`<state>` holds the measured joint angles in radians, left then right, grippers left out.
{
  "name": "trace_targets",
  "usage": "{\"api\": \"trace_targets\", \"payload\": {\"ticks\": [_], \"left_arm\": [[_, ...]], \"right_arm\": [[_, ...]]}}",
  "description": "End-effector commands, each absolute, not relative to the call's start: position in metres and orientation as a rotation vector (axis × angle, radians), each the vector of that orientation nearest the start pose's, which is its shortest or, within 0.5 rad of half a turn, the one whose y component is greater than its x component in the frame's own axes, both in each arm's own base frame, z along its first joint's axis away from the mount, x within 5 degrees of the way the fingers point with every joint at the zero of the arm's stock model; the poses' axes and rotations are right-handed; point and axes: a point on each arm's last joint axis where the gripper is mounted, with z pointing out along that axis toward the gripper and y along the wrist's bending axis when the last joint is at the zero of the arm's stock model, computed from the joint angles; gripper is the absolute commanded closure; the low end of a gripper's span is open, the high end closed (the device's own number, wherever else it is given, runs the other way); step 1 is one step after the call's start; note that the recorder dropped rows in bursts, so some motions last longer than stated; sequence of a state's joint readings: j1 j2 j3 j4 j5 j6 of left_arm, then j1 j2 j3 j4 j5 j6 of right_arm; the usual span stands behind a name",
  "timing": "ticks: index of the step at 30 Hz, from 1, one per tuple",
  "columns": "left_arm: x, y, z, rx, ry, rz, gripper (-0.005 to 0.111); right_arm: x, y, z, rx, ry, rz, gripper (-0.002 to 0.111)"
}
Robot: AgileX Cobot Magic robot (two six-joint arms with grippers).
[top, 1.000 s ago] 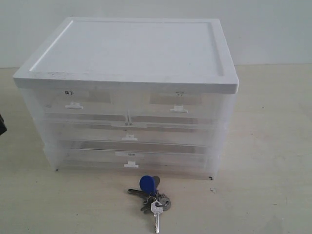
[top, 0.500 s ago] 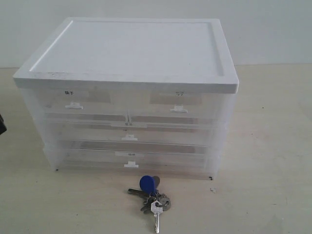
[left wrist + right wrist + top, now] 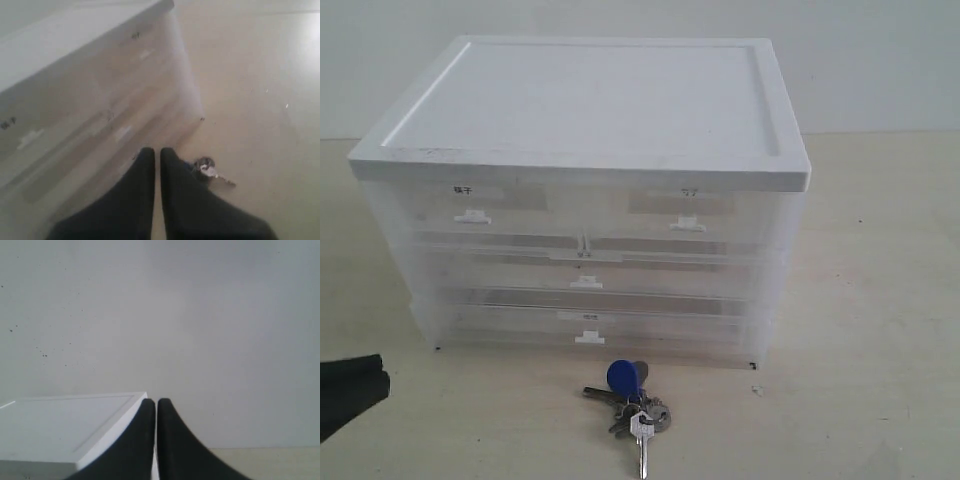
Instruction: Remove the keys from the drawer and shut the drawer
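Keys lie on the table at lower centre; the drawer at upper left is closed. Pressed together and empty, the left gripper has dropped into the lower-left corner, well apart from them; the right gripper is likewise together.

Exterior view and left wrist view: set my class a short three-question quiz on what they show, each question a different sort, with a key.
1. True or false: the keys lie on the table in front of the drawer unit.
2. The left hand is: A open, B shut and empty, C holding the keys.
3. Fill in: the round fob is ____.
Key: 1 true; 2 B; 3 blue.
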<state>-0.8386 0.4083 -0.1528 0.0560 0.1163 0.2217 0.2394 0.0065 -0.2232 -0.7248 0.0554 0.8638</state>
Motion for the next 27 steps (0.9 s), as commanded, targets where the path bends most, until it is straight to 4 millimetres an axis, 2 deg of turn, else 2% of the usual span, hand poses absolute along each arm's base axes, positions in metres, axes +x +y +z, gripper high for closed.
{"api": "trace_targets", "payload": {"ticks": [1,4,7,18,23,27], "left_arm": [[0.068,-0.059,0.204,0.835,1.686,-0.353,0.102],[0.070,-0.047,0.197,0.678,1.734,-0.309,0.102],[0.068,-0.035,0.194,0.548,1.710,-0.243,0.102],[0.056,-0.004,0.202,0.078,1.602,-0.032,0.102],[0.056,0.003,0.202,-0.029,1.604,0.056,0.102],[0.056,0.005,0.198,-0.048,1.651,0.090,0.102]], "right_arm": [[0.037,0.006,0.283,-0.046,1.305,0.297,0.108],[0.037,0.006,0.283,-0.046,1.305,0.297,0.108],[0.037,0.006,0.283,-0.046,1.305,0.297,0.108],[0.037,0.006,0.283,-0.046,1.305,0.297,0.108],[0.037,0.006,0.283,-0.046,1.305,0.297,0.108],[0.037,0.006,0.283,-0.046,1.305,0.297,0.108]]}}
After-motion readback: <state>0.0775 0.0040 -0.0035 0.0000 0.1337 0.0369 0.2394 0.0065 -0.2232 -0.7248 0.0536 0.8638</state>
